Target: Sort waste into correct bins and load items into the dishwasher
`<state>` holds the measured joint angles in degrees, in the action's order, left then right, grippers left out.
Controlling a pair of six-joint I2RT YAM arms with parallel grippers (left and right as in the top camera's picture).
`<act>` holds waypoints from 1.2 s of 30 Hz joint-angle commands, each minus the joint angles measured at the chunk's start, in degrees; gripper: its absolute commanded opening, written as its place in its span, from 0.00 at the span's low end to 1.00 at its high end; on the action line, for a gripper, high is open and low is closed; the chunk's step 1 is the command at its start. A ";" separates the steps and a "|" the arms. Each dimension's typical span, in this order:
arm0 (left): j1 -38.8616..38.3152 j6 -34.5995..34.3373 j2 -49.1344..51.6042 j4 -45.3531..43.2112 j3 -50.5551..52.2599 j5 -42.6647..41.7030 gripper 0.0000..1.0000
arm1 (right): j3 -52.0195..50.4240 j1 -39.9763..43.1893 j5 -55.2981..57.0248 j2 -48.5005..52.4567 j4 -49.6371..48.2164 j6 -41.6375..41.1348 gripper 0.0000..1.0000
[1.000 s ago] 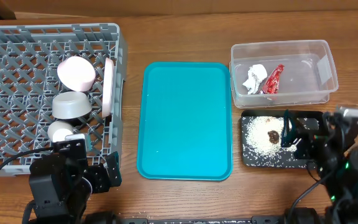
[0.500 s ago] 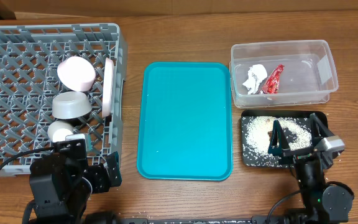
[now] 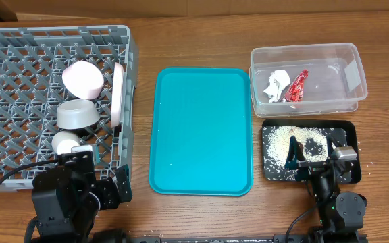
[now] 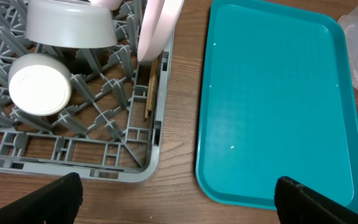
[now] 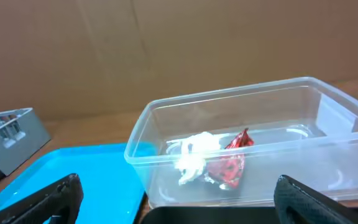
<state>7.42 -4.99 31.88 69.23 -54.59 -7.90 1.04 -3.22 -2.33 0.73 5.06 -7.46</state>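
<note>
Wooden table (image 3: pixel 201 216) carries a square grey plastic dish rack (image 3: pixel 59 30). Thin wooden chopsticks (image 4: pixel 151 87) inside run lengthwise along its right wall. Both the left gripper (image 4: pixel 178 186) and the right gripper (image 5: pixel 178 186) gape wide, empty.

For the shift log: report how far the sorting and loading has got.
Looks done. The wrapper and napkin lie in the tub; rice is in the black tray. The plate, dish, bowl, cup and chopsticks sit in the rack. Nothing in hand: left gripper and right gripper have open, empty jaws, the right over the black tray. Nothing visibly left.
</note>
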 commanded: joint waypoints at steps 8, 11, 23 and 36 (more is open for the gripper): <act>-0.33 0.09 -0.39 -0.04 0.02 -0.52 1.00 | -0.59 -0.46 0.79 -0.57 -0.39 0.22 1.00; -0.33 0.09 -0.39 -0.04 0.02 -0.52 1.00 | -0.59 -0.46 0.79 -0.57 -0.39 0.22 1.00; -0.33 0.09 -0.39 -0.04 0.02 -0.52 1.00 | -0.59 -0.46 0.79 -0.57 -0.39 0.22 1.00; -0.37 0.72 -2.49 -2.62 1.49 0.42 1.00 | -0.59 -0.46 0.79 -0.57 -0.39 0.22 1.00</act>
<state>7.42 -4.97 31.75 68.77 -54.54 -7.88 1.04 -3.42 -2.09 0.73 5.13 -7.44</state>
